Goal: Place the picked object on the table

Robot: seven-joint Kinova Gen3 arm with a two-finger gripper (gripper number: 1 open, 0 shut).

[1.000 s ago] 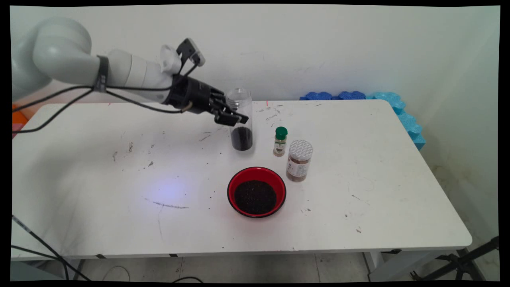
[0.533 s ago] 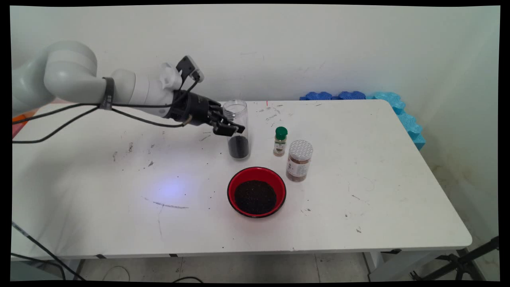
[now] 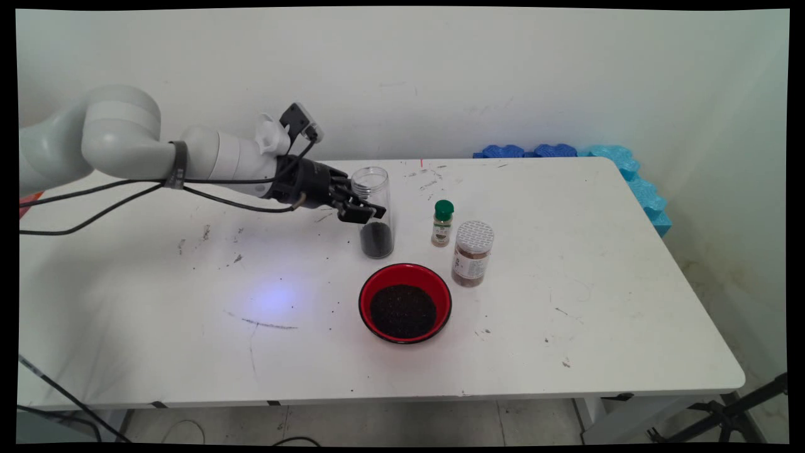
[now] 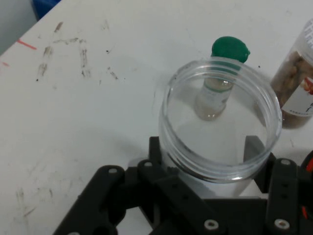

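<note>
The jaws are clenched on the jar (image 3: 375, 214), one finger to each side of its clear wall, about mid-height. The gripper (image 3: 363, 211) is brought in from the left, nearly level, so that the jar is kept upright with its open mouth up; that hold is judged to keep the dark grains at its bottom from spilling. In the hand view the jar (image 4: 221, 132) is seen from above between the fingers (image 4: 255, 149), rim unobstructed. Whether its base rests on the table (image 3: 566, 283) or is just clear of it cannot be told.

Just right of the jar stands a small bottle (image 3: 443, 223) with a green cap, upright and apart from it; it is seen through the jar's glass in the hand view (image 4: 222, 78). Right of that, slightly nearer, stands a spice tub (image 3: 472, 253) with a perforated lid. Near of the jar sits a red bowl (image 3: 405, 302) holding dark grains like those in the jar. Blue foam (image 3: 566, 151) lies along the table's far right edge.
</note>
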